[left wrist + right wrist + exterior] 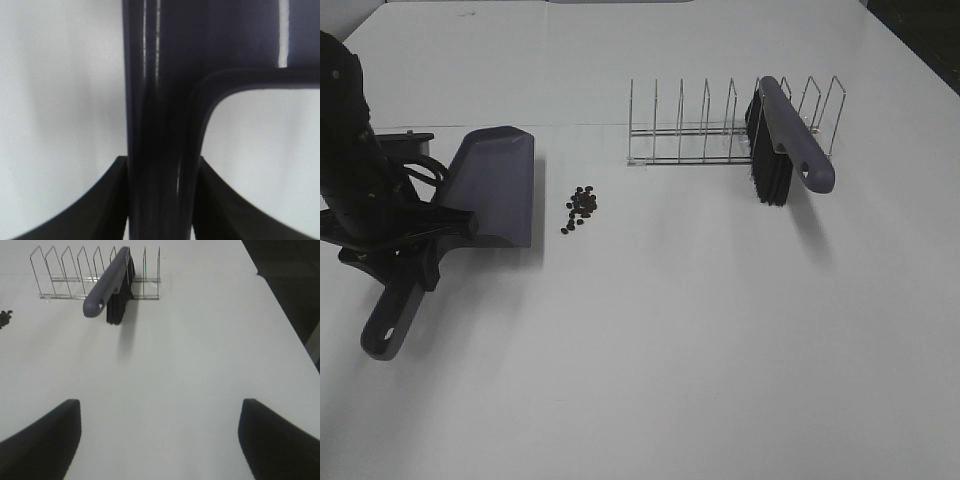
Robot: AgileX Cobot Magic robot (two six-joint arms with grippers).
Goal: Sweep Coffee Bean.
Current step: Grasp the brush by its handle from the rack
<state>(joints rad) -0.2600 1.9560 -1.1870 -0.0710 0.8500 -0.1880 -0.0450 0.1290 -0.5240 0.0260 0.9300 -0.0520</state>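
Observation:
The coffee beans [581, 207] lie in a small dark cluster on the white table, just right of the open edge of the grey-purple dustpan [495, 185]. They also show at the edge of the right wrist view [5, 317]. My left gripper [430, 245] is shut on the dustpan's handle [160, 100], with the fingers [100, 205] pressed on both sides of it. The brush [795, 145], with a purple handle and black bristles, leans in a wire rack [680, 125]. My right gripper [160, 440] is open and empty, facing the brush [107, 282], and is out of the exterior view.
The wire rack [65, 270] stands at the back, right of the beans. The table's right edge [285, 290] drops to a dark floor. White tabletop [670, 350] stretches in front of the beans and the rack.

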